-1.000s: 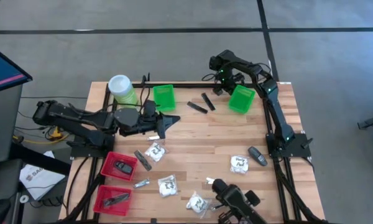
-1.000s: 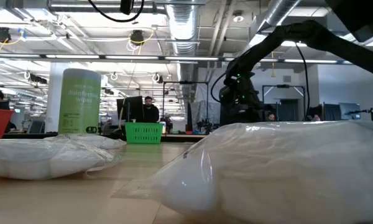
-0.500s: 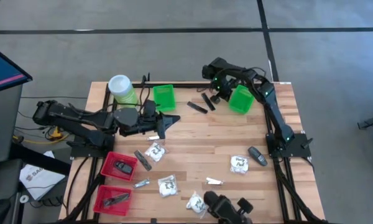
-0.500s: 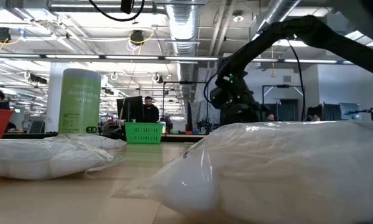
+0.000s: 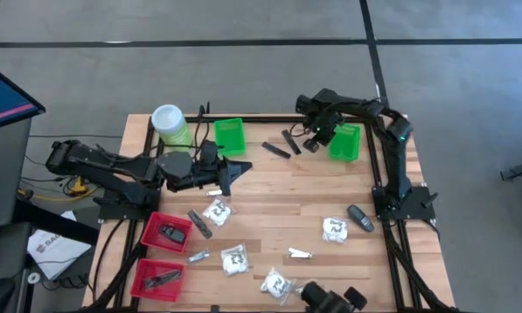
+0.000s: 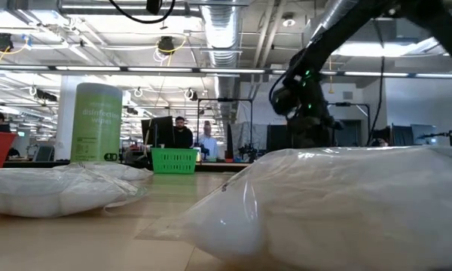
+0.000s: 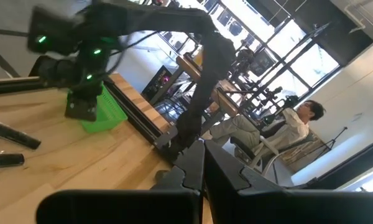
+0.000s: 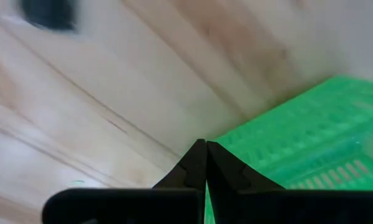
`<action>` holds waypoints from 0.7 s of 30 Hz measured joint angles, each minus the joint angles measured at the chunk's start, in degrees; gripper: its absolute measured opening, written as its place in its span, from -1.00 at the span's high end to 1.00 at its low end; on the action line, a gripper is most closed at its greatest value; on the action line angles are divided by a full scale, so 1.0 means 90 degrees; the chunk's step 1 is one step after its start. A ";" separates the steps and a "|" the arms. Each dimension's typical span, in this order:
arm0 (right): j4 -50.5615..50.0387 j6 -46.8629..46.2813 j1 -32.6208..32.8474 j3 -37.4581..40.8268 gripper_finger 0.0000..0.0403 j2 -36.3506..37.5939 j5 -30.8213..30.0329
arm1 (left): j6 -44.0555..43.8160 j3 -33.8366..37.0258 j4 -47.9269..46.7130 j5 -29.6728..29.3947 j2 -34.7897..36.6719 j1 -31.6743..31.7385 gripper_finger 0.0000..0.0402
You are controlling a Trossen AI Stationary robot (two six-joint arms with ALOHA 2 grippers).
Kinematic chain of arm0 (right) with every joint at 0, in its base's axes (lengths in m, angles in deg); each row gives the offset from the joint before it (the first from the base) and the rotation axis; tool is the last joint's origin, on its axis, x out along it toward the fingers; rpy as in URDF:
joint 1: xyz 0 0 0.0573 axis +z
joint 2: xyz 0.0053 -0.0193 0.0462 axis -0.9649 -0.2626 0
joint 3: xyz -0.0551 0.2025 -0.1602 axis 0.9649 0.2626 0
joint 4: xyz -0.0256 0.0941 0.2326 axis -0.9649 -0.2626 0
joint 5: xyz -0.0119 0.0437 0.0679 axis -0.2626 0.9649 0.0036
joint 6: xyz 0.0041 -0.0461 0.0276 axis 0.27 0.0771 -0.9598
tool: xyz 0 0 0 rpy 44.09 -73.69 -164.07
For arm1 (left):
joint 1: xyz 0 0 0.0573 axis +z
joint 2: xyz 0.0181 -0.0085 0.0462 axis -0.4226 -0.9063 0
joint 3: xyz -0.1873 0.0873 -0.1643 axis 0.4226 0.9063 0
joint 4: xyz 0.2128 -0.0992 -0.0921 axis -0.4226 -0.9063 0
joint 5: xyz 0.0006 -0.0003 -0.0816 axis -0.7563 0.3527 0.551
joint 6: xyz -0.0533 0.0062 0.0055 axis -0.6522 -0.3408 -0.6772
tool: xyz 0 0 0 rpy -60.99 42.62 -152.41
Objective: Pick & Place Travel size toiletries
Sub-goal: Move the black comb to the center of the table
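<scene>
High view. Wooden slatted table [image 5: 270,187] on a dark frame. Left arm is held high over the table's left side; left gripper [image 5: 237,167] near the centre, its fingertips pressed together, holding nothing. Right arm reaches from the right edge to the far side; right gripper [image 5: 311,143] sits just beside the tilted green plastic basket [image 5: 345,142] at the far right, its fingers too small here to judge. A second green plastic basket [image 5: 230,136] stands at the far left-centre, next to a tall light-green canister with a white lid [image 5: 169,126]. Two dark grey sticks [image 5: 284,144] lie between the green baskets. Two red plastic baskets [image 5: 164,231] sit at the near left, each with a dark item inside. White crinkly packets with black print [image 5: 217,211] are scattered over the near half, four in all. A slim silvery sachet [image 5: 300,254] lies near the middle of the near edge; a dark oval piece [image 5: 359,217] lies at the right, beside a packet.

Low view. A large blurred white packet [image 6: 339,203] fills the foreground, another to the left. The canister [image 6: 99,123] and a green basket [image 6: 174,159] stand at the far edge. The right arm hangs above the far right. People [image 6: 182,135] stand in the room behind.

Left wrist view. Own fingers [image 7: 199,171] closed tip to tip. Beyond, the right arm over a green basket [image 7: 102,112]; a seated person [image 7: 280,127] further off.

Right wrist view. Own fingers [image 8: 202,165] shut together, empty, over bare wood at the rim of the green basket [image 8: 292,137].
</scene>
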 joint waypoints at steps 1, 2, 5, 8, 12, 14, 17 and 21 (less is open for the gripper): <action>0.0199 -0.0007 -0.0034 0.0122 1.00 0.0223 0.0071 | 0.0012 0.0000 0.0001 0.0002 0.0000 0.0009 1.00; 0.0448 -0.0029 -0.0085 0.0274 1.00 0.0459 0.0244 | 0.0014 0.0000 0.0003 0.0002 0.0000 0.0016 1.00; 0.1467 -0.0165 -0.0267 0.0841 1.00 0.1216 0.0927 | 0.0017 0.0000 0.0008 0.0005 0.0000 0.0019 1.00; 0.2567 -0.0401 -0.0519 0.1613 1.00 0.1915 0.1759 | 0.0017 0.0000 0.0045 0.0007 0.0000 0.0019 1.00; 0.3737 -0.1034 -0.0862 0.2303 1.00 0.2288 0.2834 | 0.0017 0.0000 0.0047 0.0010 0.0000 0.0019 1.00; 0.4227 -0.1281 -0.0949 0.2390 1.00 0.2199 0.3398 | 0.0016 0.0000 0.0048 0.0012 0.0000 0.0019 1.00; 0.4782 -0.1630 -0.0969 0.2365 1.00 0.1890 0.4170 | 0.0012 0.0000 0.0069 0.0012 0.0000 0.0019 1.00; 0.4822 -0.1905 -0.0887 0.2078 1.00 0.1314 0.4188 | -0.0047 0.0000 0.0121 0.0013 0.0000 0.0001 1.00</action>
